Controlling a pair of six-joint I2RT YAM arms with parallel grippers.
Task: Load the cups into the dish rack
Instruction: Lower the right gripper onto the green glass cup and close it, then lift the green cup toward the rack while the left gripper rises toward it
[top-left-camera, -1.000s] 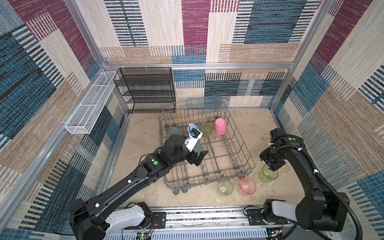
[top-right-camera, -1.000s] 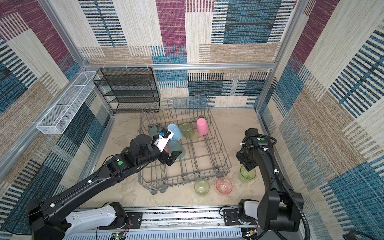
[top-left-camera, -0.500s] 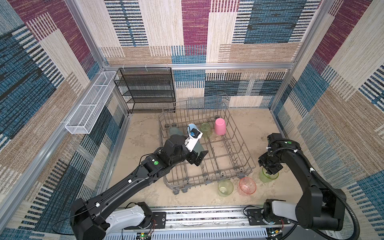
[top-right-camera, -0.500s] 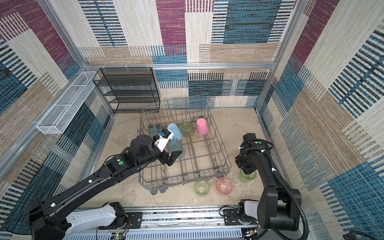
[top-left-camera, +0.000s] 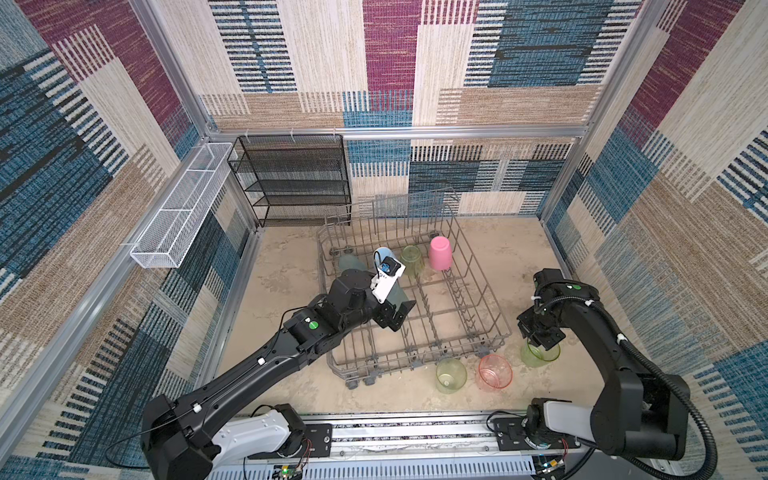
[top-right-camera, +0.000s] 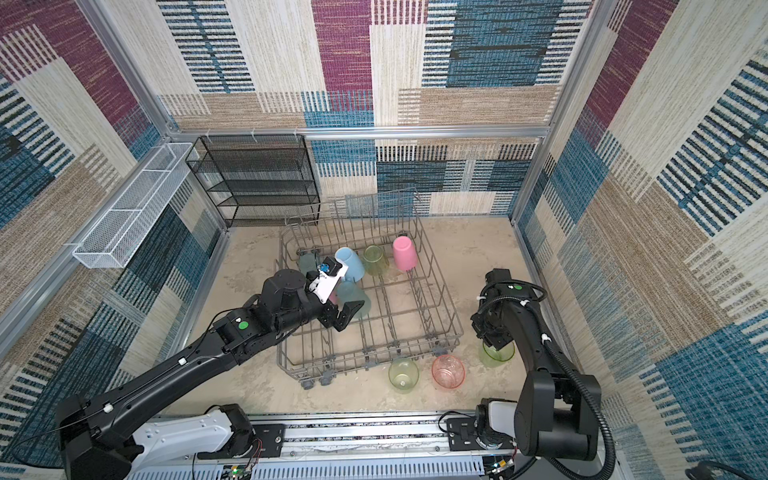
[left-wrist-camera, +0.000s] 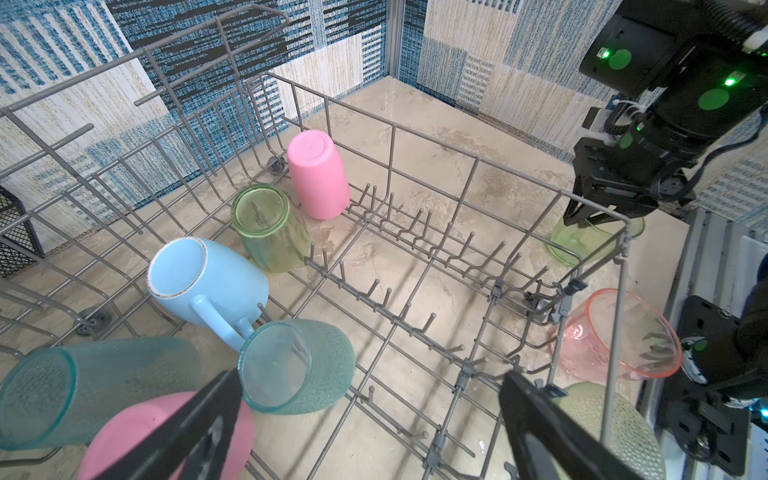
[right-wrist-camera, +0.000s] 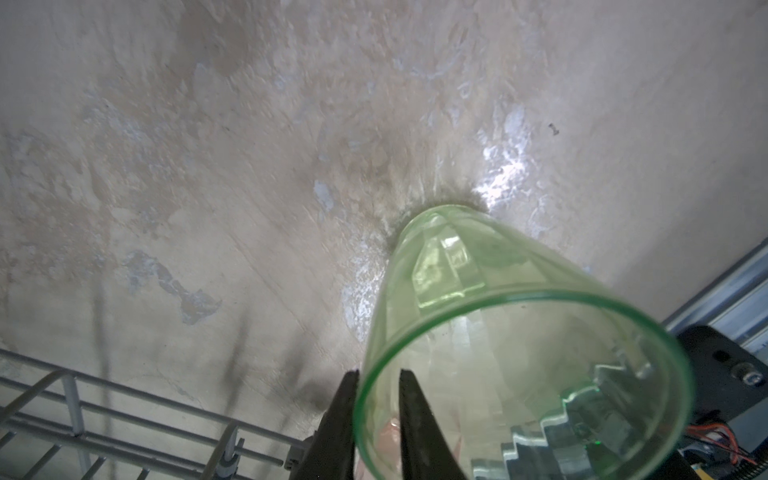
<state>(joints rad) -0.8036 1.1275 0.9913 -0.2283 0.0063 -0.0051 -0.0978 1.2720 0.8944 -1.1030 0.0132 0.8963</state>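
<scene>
The right gripper (right-wrist-camera: 377, 372) straddles the rim of the yellow-green tumbler (right-wrist-camera: 519, 332), jaws narrow (whether it pinches, I cannot tell). The left gripper (left-wrist-camera: 370, 376) gapes wide over the dish rack (left-wrist-camera: 476, 160).

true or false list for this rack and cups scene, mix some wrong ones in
1. The left fingers are open and hold nothing. True.
2. The blue mug stands on the table outside the rack. False: it sits bottom up inside the rack.
3. The right fingers straddle the rim of a green cup. True.
4. The pink-orange cup is loaded in the rack. False: it stands mouth up on the table, outside the rack.
5. The pink cup by the rack's far wall sits bottom up. True.
</scene>
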